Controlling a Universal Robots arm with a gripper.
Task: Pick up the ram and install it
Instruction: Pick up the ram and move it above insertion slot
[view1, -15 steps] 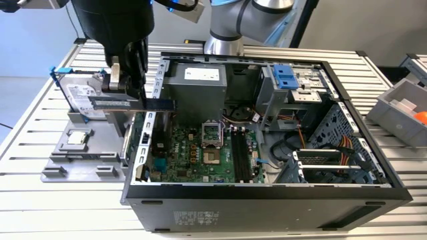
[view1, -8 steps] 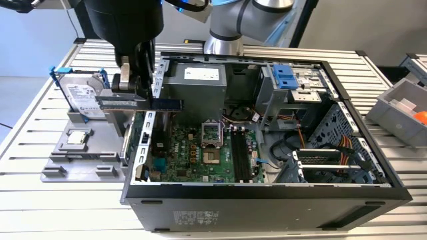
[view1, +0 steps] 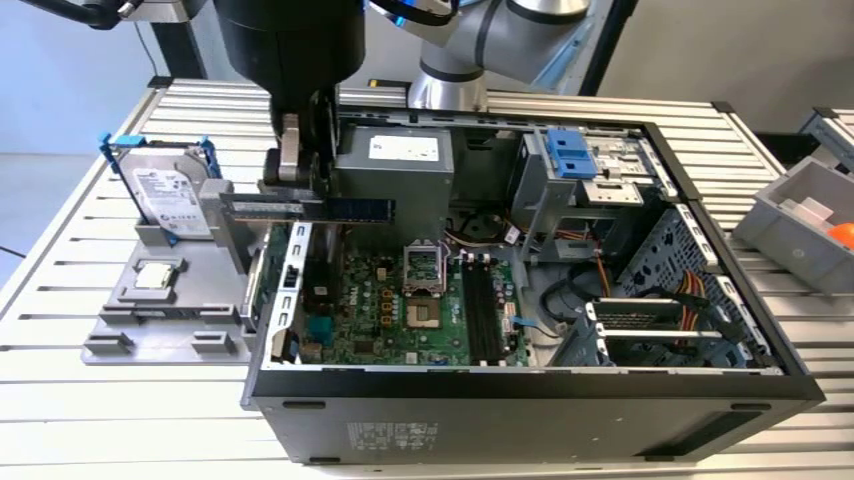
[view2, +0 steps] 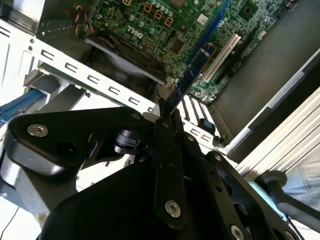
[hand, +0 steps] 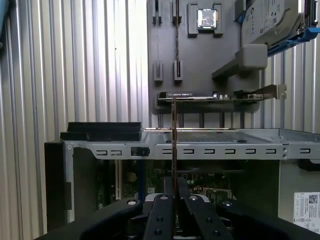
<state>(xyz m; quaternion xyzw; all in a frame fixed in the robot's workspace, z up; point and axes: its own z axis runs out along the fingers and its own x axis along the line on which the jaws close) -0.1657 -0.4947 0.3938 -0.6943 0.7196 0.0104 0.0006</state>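
printed labels on the hard drive (view1: 171, 195) and the power supply (view1: 400, 160); a sticker on the case (view1: 534, 420) — none readable

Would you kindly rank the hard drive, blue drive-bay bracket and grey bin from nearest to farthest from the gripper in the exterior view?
1. Hard drive, outside the case on the exterior view's left, near the gripper holding the ram.
2. Blue drive-bay bracket, inside the case, toward the exterior view's right.
3. Grey bin, beyond the case, far right of that view.

slatted metal table (view1: 80, 420), grey wall (view1: 721, 50) behind, pale floor (view1: 27, 200) beside
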